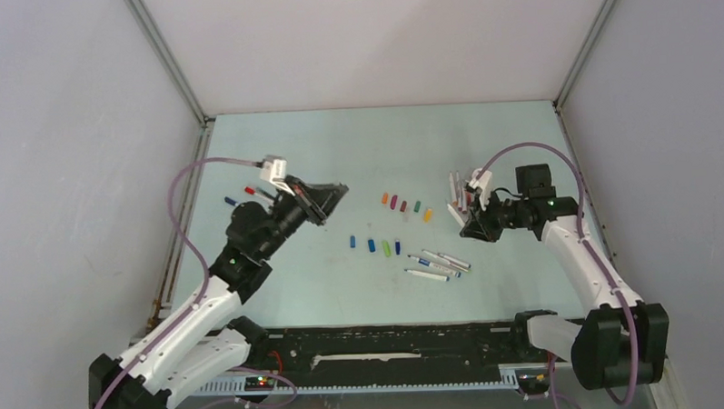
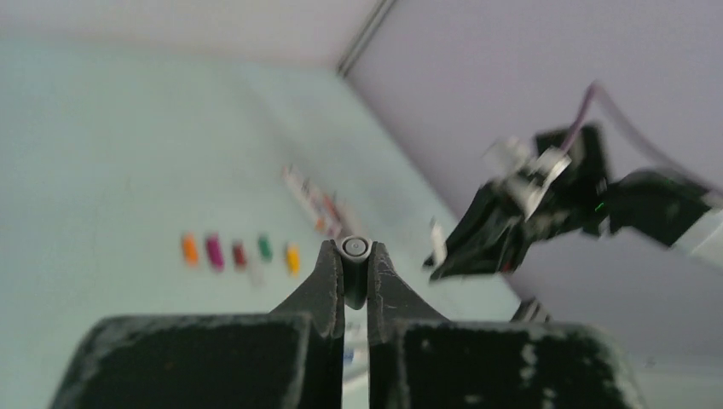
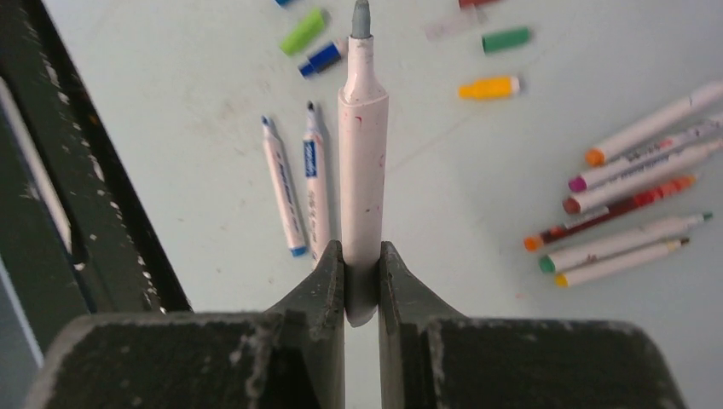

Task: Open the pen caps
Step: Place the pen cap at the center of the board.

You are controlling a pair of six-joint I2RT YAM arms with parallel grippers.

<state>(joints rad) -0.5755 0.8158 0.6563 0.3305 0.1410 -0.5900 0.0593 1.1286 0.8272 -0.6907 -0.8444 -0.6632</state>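
Observation:
My left gripper (image 2: 355,256) is shut on a grey pen cap (image 2: 355,248), held end-on between the fingertips above the table. Facing it from the right, my right gripper (image 3: 362,256) is shut on a white pen barrel (image 3: 363,162) whose bare grey tip points away. In the top view the left gripper (image 1: 341,191) and right gripper (image 1: 466,225) hang apart over the table. Loose pen caps lie between them: a far row from orange (image 1: 384,198) to yellow (image 1: 427,215), and a nearer row of blue (image 1: 371,245) and green (image 1: 386,248) ones.
Several uncapped pens (image 1: 438,264) lie near the front of the table. Several white pens with coloured ends (image 3: 631,204) lie beside the right gripper. Three capped pens (image 1: 249,192) rest at the far left. A black rail (image 1: 390,344) runs along the near edge.

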